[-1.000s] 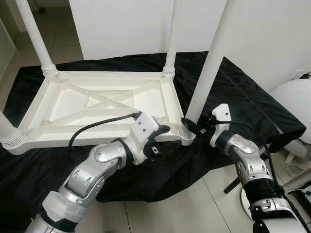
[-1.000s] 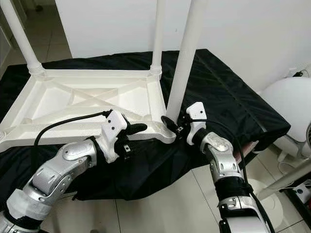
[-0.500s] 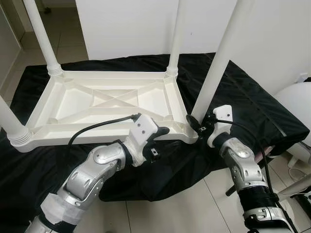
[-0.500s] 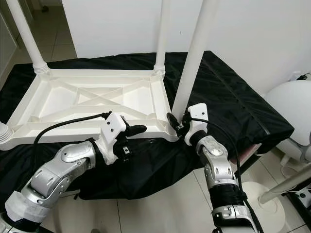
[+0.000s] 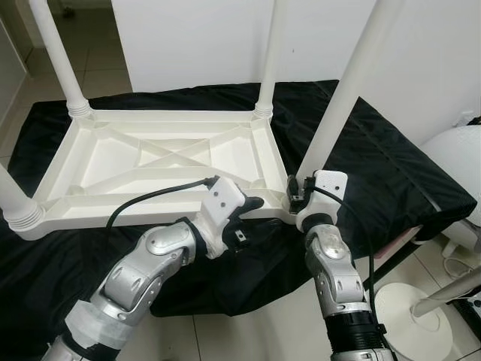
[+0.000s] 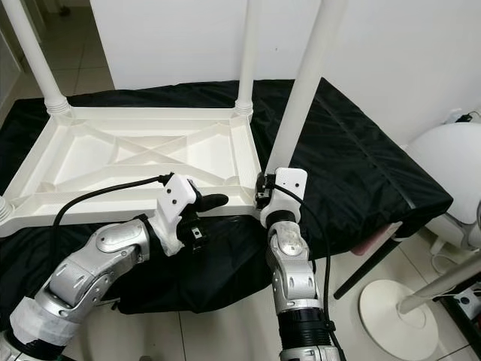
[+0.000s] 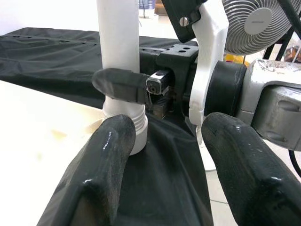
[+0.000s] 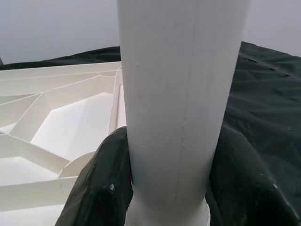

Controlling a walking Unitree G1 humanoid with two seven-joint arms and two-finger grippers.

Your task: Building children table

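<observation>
The white children's table (image 5: 150, 162) lies upside down on a black cloth (image 5: 391, 165), with legs standing up at its corners. My right gripper (image 5: 296, 197) is shut on the near right leg (image 5: 342, 98), just above its socket at the table's front right corner. In the right wrist view the leg (image 8: 181, 94) stands between both black fingers (image 8: 108, 188). My left gripper (image 5: 248, 218) is open and holds nothing. It hovers at the table's front rim, a little left of that leg. The left wrist view looks between its fingers (image 7: 103, 165) at the leg (image 7: 118, 42).
The cloth drapes over a low platform and hangs down its front edge. A white fan base (image 5: 409, 304) stands on the tiled floor at the right, with a round white object (image 5: 458, 158) behind it. A white wall runs behind the table.
My right forearm has swung left and now rises from below the leg, with the gripper still on it. The left arm has hardly moved. The camera shifted slightly.
</observation>
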